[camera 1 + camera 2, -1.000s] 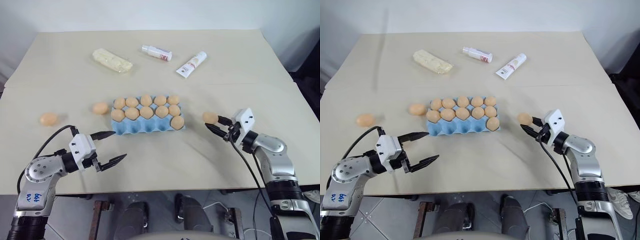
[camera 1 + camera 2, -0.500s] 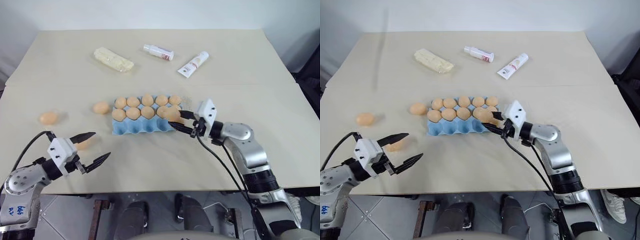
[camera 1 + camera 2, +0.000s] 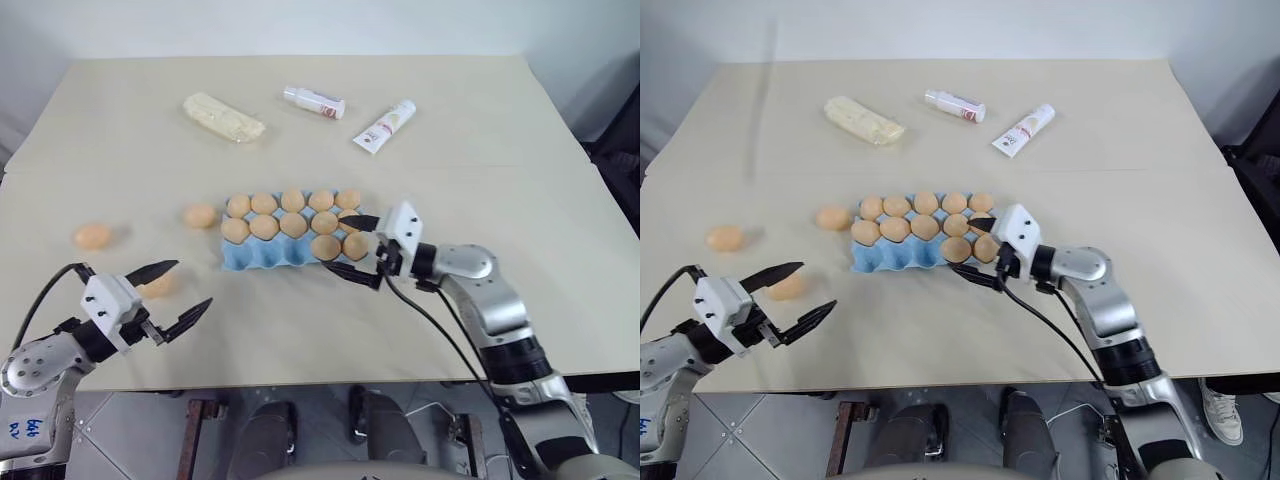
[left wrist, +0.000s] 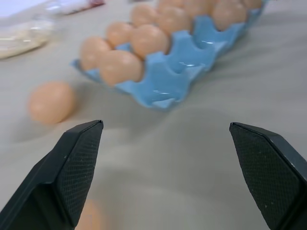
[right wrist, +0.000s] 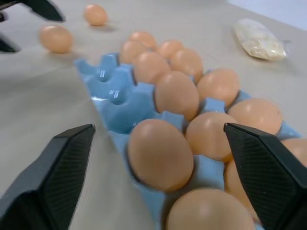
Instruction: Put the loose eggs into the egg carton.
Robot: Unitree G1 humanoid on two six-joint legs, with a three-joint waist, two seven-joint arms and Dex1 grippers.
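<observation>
My right pincer point(image 3: 352, 247) is wide apart and holds nothing. It sits at the right end of the egg carton point(image 3: 262, 258), with one black finger over the eggs and the other near the front edge. The finger tips are black and pointy, with a bumpy grid on the flat inner side.

The egg carton is light blue and lies in the middle of the pale table point(image 3: 480, 150). It has no lid. Its wall goes up and down in soft bumps, and the empty cups at the front left point(image 5: 109, 86) look smooth and a bit shiny. The eggs in the carton point(image 3: 292, 225) are round, smooth and light orange. They fill the back two rows, and two more sit at the right end of the front row.

My left pincer point(image 3: 172, 297) is wide apart too, and empty. It floats over the near left part of the table.

Three loose eggs lie on the table. One egg point(image 3: 200, 216) is just beside the left end of the carton. Another egg point(image 3: 92, 237) is farther left. A third egg point(image 3: 155, 285) is close to my left pincer's upper finger.

Far back lie a lumpy pale yellow block point(image 3: 224, 118) in clear wrap, a small white bottle point(image 3: 313, 102) and a white tube point(image 3: 384, 127).
</observation>
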